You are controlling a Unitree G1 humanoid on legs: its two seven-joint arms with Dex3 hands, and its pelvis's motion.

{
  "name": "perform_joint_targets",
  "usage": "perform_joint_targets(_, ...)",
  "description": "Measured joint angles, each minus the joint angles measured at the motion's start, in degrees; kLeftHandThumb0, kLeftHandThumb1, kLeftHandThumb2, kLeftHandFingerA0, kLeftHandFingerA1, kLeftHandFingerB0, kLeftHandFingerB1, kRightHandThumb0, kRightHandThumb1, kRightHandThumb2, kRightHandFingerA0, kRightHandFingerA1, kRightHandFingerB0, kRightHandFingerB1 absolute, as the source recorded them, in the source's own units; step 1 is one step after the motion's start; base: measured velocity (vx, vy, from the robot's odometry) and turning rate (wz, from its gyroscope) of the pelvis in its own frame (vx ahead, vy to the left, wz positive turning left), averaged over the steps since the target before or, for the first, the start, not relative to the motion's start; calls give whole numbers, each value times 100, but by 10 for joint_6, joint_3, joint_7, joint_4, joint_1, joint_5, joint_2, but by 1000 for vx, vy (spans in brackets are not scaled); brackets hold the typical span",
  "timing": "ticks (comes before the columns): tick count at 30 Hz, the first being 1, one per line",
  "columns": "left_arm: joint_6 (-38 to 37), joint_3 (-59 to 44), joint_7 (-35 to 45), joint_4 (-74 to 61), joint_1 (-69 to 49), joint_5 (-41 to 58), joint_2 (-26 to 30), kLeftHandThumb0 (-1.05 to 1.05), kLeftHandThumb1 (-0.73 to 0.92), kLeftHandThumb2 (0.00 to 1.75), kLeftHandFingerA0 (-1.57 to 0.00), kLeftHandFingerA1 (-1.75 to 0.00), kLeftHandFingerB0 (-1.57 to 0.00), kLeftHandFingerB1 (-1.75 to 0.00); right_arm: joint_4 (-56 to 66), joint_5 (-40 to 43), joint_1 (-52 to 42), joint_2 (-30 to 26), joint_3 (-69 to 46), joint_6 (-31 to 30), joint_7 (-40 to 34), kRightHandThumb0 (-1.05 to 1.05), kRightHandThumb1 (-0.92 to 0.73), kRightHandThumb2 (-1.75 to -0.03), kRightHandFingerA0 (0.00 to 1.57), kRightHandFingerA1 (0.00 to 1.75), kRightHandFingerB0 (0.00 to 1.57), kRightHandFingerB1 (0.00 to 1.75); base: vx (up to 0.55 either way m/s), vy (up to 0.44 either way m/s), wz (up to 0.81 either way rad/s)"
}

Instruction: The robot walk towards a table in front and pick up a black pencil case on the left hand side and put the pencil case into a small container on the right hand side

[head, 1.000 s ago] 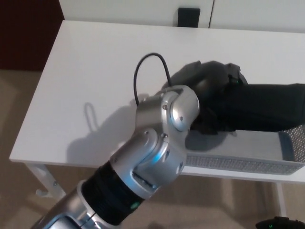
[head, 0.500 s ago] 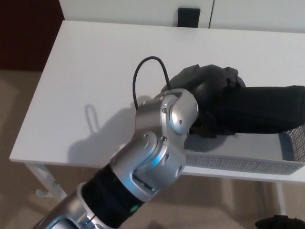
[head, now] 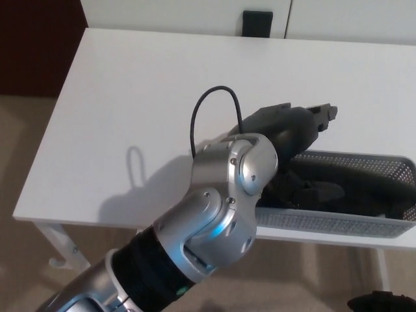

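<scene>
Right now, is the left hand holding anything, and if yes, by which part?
Nothing. The left hand is open above the container; the black pencil case lies inside it.

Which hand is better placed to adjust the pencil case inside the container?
Left. The left hand hovers open right over the container where the pencil case lies; the right hand barely shows at the bottom edge.

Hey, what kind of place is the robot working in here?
Probably an indoor room, such as an office or a home-style workspace. A plain white table stands on a beige floor, with white panels, perhaps cabinet fronts, behind it. A grey mesh container sits on the table's right side.
</scene>
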State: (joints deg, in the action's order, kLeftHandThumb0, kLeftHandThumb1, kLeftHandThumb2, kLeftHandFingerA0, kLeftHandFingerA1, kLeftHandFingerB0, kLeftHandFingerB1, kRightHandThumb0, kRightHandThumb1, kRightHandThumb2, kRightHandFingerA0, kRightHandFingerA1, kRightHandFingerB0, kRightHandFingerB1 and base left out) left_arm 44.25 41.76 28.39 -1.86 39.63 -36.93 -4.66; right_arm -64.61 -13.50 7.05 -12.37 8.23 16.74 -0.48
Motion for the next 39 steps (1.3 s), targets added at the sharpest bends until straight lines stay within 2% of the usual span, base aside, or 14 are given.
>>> perform_joint_targets(9,0,-3,8,-19,0,0,14,-97,59,98,0,0,0,0,1,-1,1,0,3,-2,0,-32,-64,-58,74,58,61,49,0,0,0)
perform_joint_targets(14,-4,-32,17,-132,-13,1,58,-93,56,95,0,0,0,-4,0,-3,0,0,4,-2,0,-31,-65,-58,74,58,60,49,0,0,0)
perform_joint_targets(15,-5,-37,18,-149,-14,1,62,-84,50,94,0,-8,0,-14,0,-3,1,0,5,-2,0,-30,-65,-58,72,59,59,50,0,0,0)
perform_joint_targets(22,-6,-92,28,-310,-63,11,86,-75,46,89,0,-16,-6,-22,-1,-3,0,1,5,-2,1,-31,-63,-58,74,58,59,48,0,0,0)
perform_joint_targets(23,-9,-107,31,-333,-80,19,88,-82,50,67,-1,-21,-3,-23,-1,-3,0,1,5,-2,1,-31,-63,-58,73,56,58,47,0,0,0)
perform_joint_targets(24,-13,-116,33,-343,-90,23,89,-80,46,68,-2,-20,-3,-23,-1,-3,0,1,5,-1,1,-31,-66,-58,70,54,57,47,0,0,0)
perform_joint_targets(25,-24,-139,36,-368,-116,36,93,-70,42,83,0,-12,-5,-24,-2,-4,-1,1,5,-2,1,-31,-66,-59,69,54,56,46,0,0,0)
perform_joint_targets(27,-47,-180,41,-403,-184,65,111,-72,43,80,-1,-8,-5,-26,-2,-5,-2,1,6,-2,1,-30,-66,-59,69,54,56,46,0,0,0)
perform_joint_targets(28,-55,-194,43,-411,-214,74,119,-69,52,57,0,-29,-14,-27,-2,-5,-2,1,7,-2,1,-29,-65,-59,69,53,56,45,0,0,0)
perform_joint_targets(29,-62,-206,44,-418,-245,84,126,-74,45,81,-6,-27,-9,-34,-2,-6,-3,1,7,-2,1,-29,-66,-59,70,55,56,46,0,0,0)
perform_joint_targets(31,-71,-227,50,-427,-298,98,137,-76,45,80,-5,-34,-11,-38,-3,-6,-3,2,7,-2,1,-28,-66,-59,68,54,56,46,0,0,0)
perform_joint_targets(32,-76,-246,57,-431,-342,109,142,-36,22,86,0,-50,0,-47,-3,-6,-4,2,7,-2,0,-28,-66,-59,67,54,55,46,0,0,0)
perform_joint_targets(33,-77,-254,60,-432,-360,114,143,-77,54,58,-16,-27,-20,-29,-3,-6,-4,3,8,-2,0,-28,-65,-59,68,53,56,46,0,0,0)
perform_joint_targets(39,-102,-364,103,-427,-568,157,159,-79,54,58,-19,-33,-25,-29,-5,-8,-8,5,11,-1,0,-27,-65,-58,69,54,56,46,0,0,0)
